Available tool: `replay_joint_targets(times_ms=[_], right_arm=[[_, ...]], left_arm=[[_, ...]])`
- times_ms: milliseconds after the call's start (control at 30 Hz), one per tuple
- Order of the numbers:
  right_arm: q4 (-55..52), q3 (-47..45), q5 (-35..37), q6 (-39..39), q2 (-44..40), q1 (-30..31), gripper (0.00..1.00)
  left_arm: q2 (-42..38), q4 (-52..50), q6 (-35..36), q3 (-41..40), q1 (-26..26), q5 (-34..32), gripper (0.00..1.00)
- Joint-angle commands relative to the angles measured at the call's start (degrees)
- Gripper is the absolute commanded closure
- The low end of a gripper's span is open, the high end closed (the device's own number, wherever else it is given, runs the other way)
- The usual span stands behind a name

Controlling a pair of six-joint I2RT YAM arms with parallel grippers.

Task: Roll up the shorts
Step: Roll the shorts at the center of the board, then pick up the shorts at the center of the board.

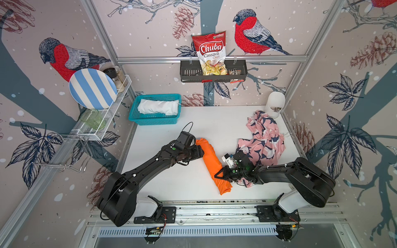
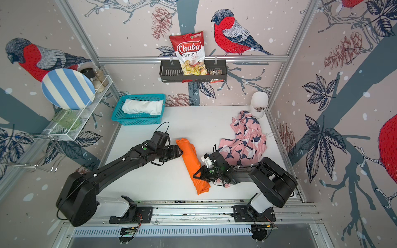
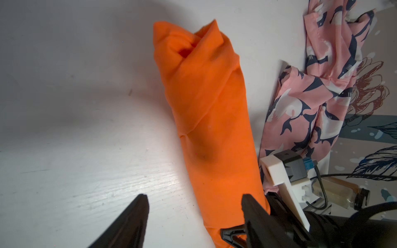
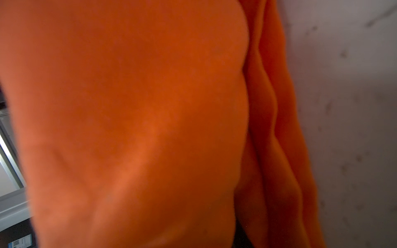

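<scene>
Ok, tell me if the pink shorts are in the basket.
No: the pink shorts lie crumpled on the table, and the basket holds only the white shorts.

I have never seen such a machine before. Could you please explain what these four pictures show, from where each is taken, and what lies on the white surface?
These are two black robot arms at a white table. Two pictures look down from a camera above, nearly alike; two come from cameras on the arms' wrists. On the table lie orange shorts, rolled up, and patterned pink shorts, crumpled. White shorts, rolled, lie in a teal basket at the back. The left end effector stands open beside the orange roll, holding nothing. The right end effector is on that roll, so its wrist picture shows nearly only orange cloth; whether it grips, I cannot tell.
</scene>
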Motion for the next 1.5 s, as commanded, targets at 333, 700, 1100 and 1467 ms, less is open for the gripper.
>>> replay_joint_targets(times_ms=[333, 700, 1100, 1467], right_arm=[[-3.57, -3.38, -0.51, -0.04, 2.11, -3.37, 0.73], [-1.53, -5.33, -1.0, 0.57, 1.91, -4.26, 0.73], [-10.91, -3.47, 3.17, -2.36, -2.84, -4.22, 0.64], [-24.49, -1.91, 4.19, -4.5, -15.41, -3.29, 0.29]], left_arm=[[7.41, 17.92, -13.35, -5.58, -8.42, -0.05, 0.17], [15.33, 34.59, -16.64, -11.91, -10.28, 6.42, 0.33], [14.03, 29.3, -11.77, -9.12, -10.19, 3.74, 0.9], [6.17, 19.73, -5.97, -0.83, -3.85, 1.67, 0.93]])
